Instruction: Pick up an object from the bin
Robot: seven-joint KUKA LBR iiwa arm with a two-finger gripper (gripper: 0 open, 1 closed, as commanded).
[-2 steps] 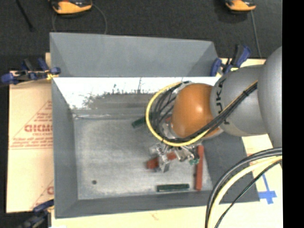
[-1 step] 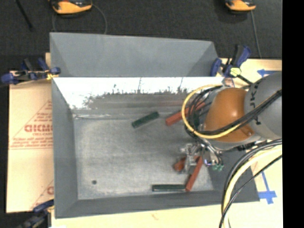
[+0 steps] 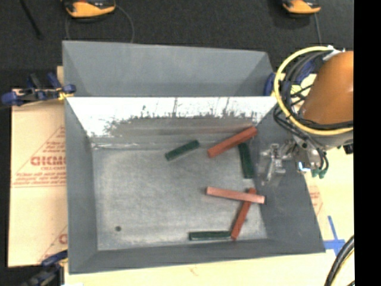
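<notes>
My gripper (image 3: 271, 164) hangs at the right side of the bin, over the sloping right wall, open with nothing between its fingers. Just left of it a dark green stick (image 3: 245, 159) lies nearly upright on the floor. A red stick (image 3: 232, 142) lies slanted beside that one's upper end. Lower down, a pink stick (image 3: 234, 195) lies almost level, with its right end across the top of another red stick (image 3: 241, 215).
A second dark green stick (image 3: 182, 150) lies towards the middle back of the bin. A third dark green stick (image 3: 209, 236) rests along the front wall. The arm's orange cover and looped cables sit above the bin's right rim.
</notes>
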